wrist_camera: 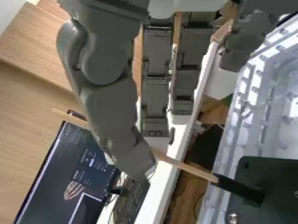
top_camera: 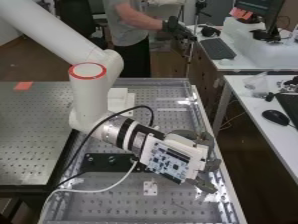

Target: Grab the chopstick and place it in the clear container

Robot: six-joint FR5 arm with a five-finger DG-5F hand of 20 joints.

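In the high view the dark grey hand (top_camera: 211,165) is above the right side of the perforated bench, close to its long edge. The wrist view shows the hand (wrist_camera: 120,115) with a thick grey digit bent across a thin wooden chopstick (wrist_camera: 189,169), which it seems to pinch near the middle. The chopstick lies at a slant, its black end pointing over a black plate, its pale end in front of a monitor. Clear plastic walls with a shiny rim (wrist_camera: 229,137), apparently the clear container, stand beside the hand; the high view shows a similar clear edge (top_camera: 201,116).
A black plate (top_camera: 123,167) with round fittings and a small white bracket (top_camera: 150,188) are on the bench. Cables loop beside the arm. A white desk (top_camera: 246,107) with a mouse (top_camera: 275,117) and keyboard stands across a gap from the bench.
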